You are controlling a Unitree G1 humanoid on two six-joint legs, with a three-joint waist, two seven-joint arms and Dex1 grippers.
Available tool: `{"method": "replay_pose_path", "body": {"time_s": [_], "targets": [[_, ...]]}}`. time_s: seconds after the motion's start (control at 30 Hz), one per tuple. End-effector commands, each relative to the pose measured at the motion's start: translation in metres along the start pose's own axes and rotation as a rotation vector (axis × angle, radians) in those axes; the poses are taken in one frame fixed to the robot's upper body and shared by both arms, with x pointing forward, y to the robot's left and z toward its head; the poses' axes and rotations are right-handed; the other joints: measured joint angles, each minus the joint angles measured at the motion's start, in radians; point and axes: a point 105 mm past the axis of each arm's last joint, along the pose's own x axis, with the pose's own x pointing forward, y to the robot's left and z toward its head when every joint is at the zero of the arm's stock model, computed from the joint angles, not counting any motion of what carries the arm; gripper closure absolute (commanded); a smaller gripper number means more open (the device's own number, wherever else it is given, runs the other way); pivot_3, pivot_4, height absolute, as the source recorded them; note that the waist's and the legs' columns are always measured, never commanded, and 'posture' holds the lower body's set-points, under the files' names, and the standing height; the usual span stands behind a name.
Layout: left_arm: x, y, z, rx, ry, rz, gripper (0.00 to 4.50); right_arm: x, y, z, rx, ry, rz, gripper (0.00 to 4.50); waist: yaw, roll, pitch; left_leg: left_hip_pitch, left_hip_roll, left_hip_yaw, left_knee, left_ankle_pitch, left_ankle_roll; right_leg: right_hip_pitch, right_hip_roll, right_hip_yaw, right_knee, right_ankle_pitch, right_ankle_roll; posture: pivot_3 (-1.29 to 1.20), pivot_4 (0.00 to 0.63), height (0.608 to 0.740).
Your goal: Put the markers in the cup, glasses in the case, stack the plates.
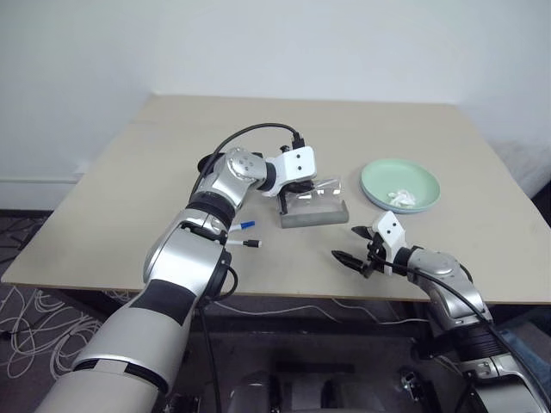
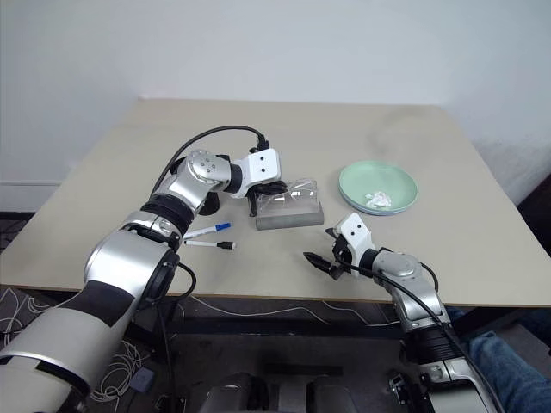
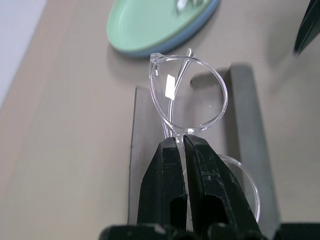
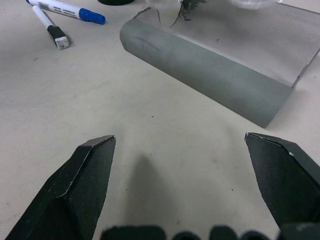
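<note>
Left gripper (image 3: pixel 183 142) has its fingers clamped on the glasses (image 3: pixel 192 95), holding them right over the open grey case (image 2: pixel 289 215) mid-worktop (image 1: pixel 155 163). Right gripper (image 4: pixel 185 175) hangs just above the worktop near the case, fingers wide apart, holding nothing. 2 markers (image 2: pixel 207 237) lie left of the case; stacked plates (image 1: pixel 400 185) sit to its right.

Lab: bare table (image 1: pixel 172 146), floor cables (image 1: pixel 34 335), white wall (image 1: pixel 258 43).
</note>
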Motion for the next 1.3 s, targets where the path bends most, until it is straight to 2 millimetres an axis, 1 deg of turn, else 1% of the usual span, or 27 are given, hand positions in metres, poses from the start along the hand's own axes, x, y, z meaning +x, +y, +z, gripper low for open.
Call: {"method": "replay_pose_path", "body": {"time_s": [0.03, 0.23, 0.47, 0.57, 0.77, 1.0, 1.1, 1.2, 1.3], "targets": [[0.003, 0.003, 0.004, 0.059, 0.006, 0.035, 4.47, -0.005, -0.004, 0.016, -0.020, -0.060, -0.029, 0.00, 0.000, 0.000, 0.000, 0.000, 0.000, 0.000, 0.000, 0.000, 0.000, 0.000, 0.000, 0.000, 0.000, 0.000, 0.000, 0.00, 0.000, 0.734], [0.010, 0.002, 0.003, 0.129, 0.036, 0.084, 4.47, -0.009, 0.000, 0.012, -0.004, -0.057, -0.045, 0.00, 0.000, 0.000, 0.000, 0.000, 0.000, 0.000, 0.000, 0.000, 0.000, 0.000, 0.000, 0.000, 0.000, -0.001, 0.000, 0.00, 0.000, 0.734], [0.015, 0.002, 0.010, 0.188, 0.026, 0.116, 4.47, -0.011, 0.007, 0.009, 0.013, -0.055, -0.054, 0.00, 0.000, 0.000, 0.000, 0.000, -0.001, 0.000, 0.000, 0.000, -0.001, 0.000, -0.001, 0.000, 0.000, -0.001, 0.000, 0.00, 0.000, 0.734], [0.017, -0.002, 0.006, 0.249, 0.051, 0.109, 4.47, -0.010, 0.010, 0.009, 0.018, -0.055, -0.054, 0.00, 0.000, 0.000, 0.000, 0.000, -0.001, 0.000, 0.000, 0.000, -0.001, 0.000, -0.001, 0.000, 0.000, -0.001, 0.000, 0.00, 0.000, 0.734], [0.020, -0.010, -0.004, 0.270, 0.087, 0.091, 4.47, -0.010, 0.013, 0.010, 0.025, -0.059, -0.059, 0.00, 0.000, 0.000, 0.000, 0.000, -0.001, 0.000, 0.000, -0.001, -0.001, 0.000, -0.001, 0.000, 0.000, -0.002, 0.000, 0.00, 0.000, 0.734], [0.023, -0.021, -0.010, 0.196, 0.085, 0.026, 4.47, -0.012, 0.014, 0.010, 0.028, -0.058, -0.069, 0.00, 0.000, 0.000, 0.000, 0.000, -0.002, -0.001, 0.000, -0.001, -0.001, 0.000, -0.001, -0.001, 0.000, -0.003, 0.001, 0.00, 0.000, 0.734], [0.023, -0.026, -0.011, 0.135, 0.072, -0.009, 4.47, -0.012, 0.014, 0.010, 0.029, -0.058, -0.072, 0.00, -0.001, 0.000, 0.000, 0.000, -0.002, -0.001, 0.000, -0.001, -0.001, 0.000, -0.002, -0.001, 0.000, -0.003, 0.001, 0.00, 0.000, 0.734], [0.023, -0.032, -0.010, 0.012, 0.042, -0.071, 4.47, -0.013, 0.014, 0.010, 0.029, -0.058, -0.075, 0.00, -0.001, 0.000, 0.000, 0.000, -0.002, -0.001, 0.000, -0.001, -0.001, 0.000, -0.002, -0.001, 0.000, -0.003, 0.001, 0.00, 0.000, 0.734], [0.022, -0.036, -0.009, -0.052, 0.028, -0.116, 4.47, -0.013, 0.014, 0.010, 0.029, -0.058, -0.076, 0.00, -0.001, 0.000, 0.000, 0.000, -0.003, -0.001, 0.000, -0.002, -0.001, 0.000, -0.002, -0.001, 0.000, -0.003, 0.001, 0.00, 0.000, 0.734]]}}
